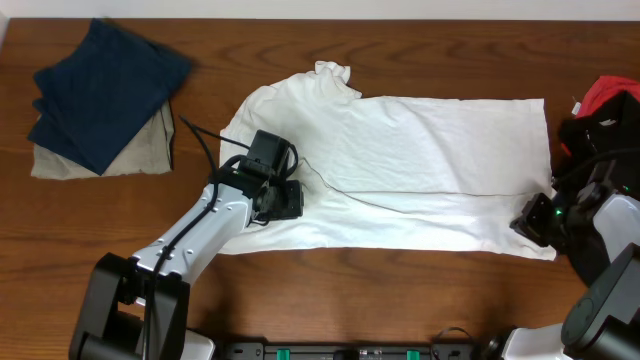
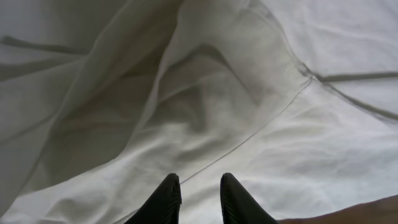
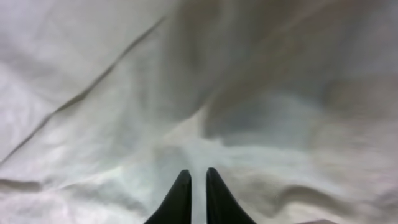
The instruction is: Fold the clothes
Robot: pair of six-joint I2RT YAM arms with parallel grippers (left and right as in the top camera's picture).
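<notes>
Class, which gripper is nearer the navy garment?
Left. The left gripper is over the T-shirt at the end nearest the navy garment; the right gripper is at the opposite end.

I see the table (image 1: 420,30) from straight above on the overhead, far enough back to hold the whole shirt (image 1: 420,160). The left wrist view looks down past the left gripper (image 2: 198,178), close on the shirt's 9 o'clock end, which the overhead also shows. The right wrist view sits even closer behind the right gripper (image 3: 198,172), over the shirt's 4 o'clock corner, shared likewise.
</notes>
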